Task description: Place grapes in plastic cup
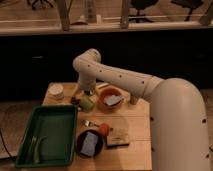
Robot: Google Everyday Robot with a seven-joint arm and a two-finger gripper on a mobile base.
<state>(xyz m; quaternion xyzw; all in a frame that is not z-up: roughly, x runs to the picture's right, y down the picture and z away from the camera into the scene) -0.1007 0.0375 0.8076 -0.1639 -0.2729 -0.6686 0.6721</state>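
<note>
Closest to the lens: white arm (175, 115), filling the right side and cut off by the frame at the bottom and right edge. It reaches over the table (135, 125) toward the back edge and bends down, so the gripper (86, 93) hangs over the back-left part, just above a green object (87, 104). Released or clenched: cannot tell, since the wrist hides the tip. Contact with the green object: cannot tell. A dark clump (75, 100) lies just beside the green object on its left. Either could be the grapes, and neither is clear enough to give a long axis or heading. White cup (56, 91) stands upright, mouth up, at the back-left corner, apart from the gripper. Orange bowl (111, 98) sits right of the gripper near the back edge, holding a grey-blue item. Dark bowl (90, 143) near the front edge holds a blue sponge (90, 142). Small orange item (103, 129) and brown pad (118, 140) lie just right of it. Green tray (47, 132) occupies the front-left corner, with thin green pieces inside.
</note>
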